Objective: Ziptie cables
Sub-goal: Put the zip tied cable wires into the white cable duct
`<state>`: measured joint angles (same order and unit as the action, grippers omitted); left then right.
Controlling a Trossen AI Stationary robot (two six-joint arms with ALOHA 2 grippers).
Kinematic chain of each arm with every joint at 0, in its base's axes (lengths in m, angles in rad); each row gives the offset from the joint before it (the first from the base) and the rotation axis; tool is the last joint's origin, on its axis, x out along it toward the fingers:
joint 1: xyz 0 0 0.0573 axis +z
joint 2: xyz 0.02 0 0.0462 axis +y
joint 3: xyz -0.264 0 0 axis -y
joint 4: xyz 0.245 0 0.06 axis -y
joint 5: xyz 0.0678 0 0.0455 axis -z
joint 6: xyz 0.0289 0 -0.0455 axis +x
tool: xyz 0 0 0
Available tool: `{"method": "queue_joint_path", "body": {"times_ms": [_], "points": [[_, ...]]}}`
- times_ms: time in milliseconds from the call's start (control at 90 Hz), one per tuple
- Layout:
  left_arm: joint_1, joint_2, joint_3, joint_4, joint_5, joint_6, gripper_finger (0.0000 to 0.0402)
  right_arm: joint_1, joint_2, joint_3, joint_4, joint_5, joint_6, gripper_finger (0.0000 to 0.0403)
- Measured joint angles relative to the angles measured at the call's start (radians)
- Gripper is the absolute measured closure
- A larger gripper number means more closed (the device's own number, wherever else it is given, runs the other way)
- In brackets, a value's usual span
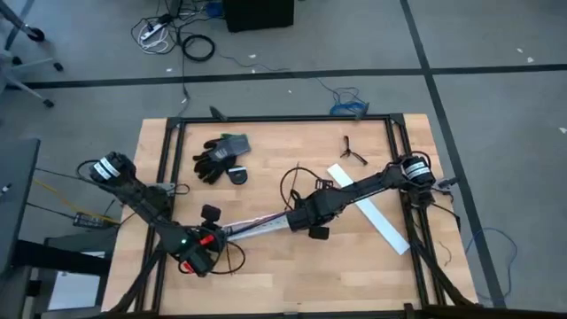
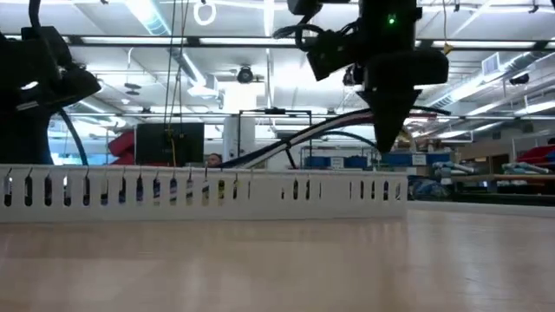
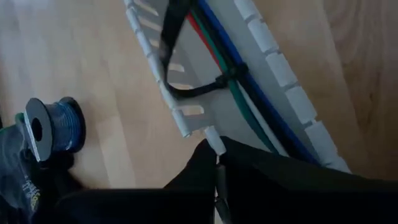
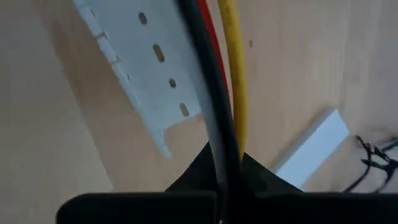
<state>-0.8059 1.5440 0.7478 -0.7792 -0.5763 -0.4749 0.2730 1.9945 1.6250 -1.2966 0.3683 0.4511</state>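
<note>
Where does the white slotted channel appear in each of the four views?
High: slotted channel between left gripper and right gripper.
Low: across the left and middle.
Left wrist: upper middle, running diagonally.
Right wrist: upper left.
Shared landmark: the cables along it.

We see a robotics lab or workshop: ceiling strip lights [image 2: 165,35], a monitor [image 2: 169,143], and grey floor [image 1: 496,53] strewn with floor cords [image 1: 177,40].

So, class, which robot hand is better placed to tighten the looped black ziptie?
Probably the left hand: the thin black plastic ziptie loops round the bunch of thin coloured cables just ahead of it. The right hand is shut on those cables farther along.
</note>
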Motion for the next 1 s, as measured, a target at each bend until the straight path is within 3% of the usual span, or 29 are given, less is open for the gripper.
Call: {"method": "queue_joint_path", "body": {"times_ms": [89, 389, 1000], "points": [[0.0, 0.0, 0.0, 0.0, 0.003, 0.0, 0.0401, 0.008, 0.0, 0.024, -0.003, 0.042, 0.001, 0.0402], [0.0, 0.0, 0.0, 0.0, 0.013, -0.023, 0.0401, -0.008, -0.001, -0.002, 0.04, -0.094, 0.003, 0.0402], [0.0, 0.0, 0.0, 0.0, 0.015, -0.011, 0.0401, -0.102, -0.002, -0.238, 0.3, -0.209, -0.147, 0.0402]]}}
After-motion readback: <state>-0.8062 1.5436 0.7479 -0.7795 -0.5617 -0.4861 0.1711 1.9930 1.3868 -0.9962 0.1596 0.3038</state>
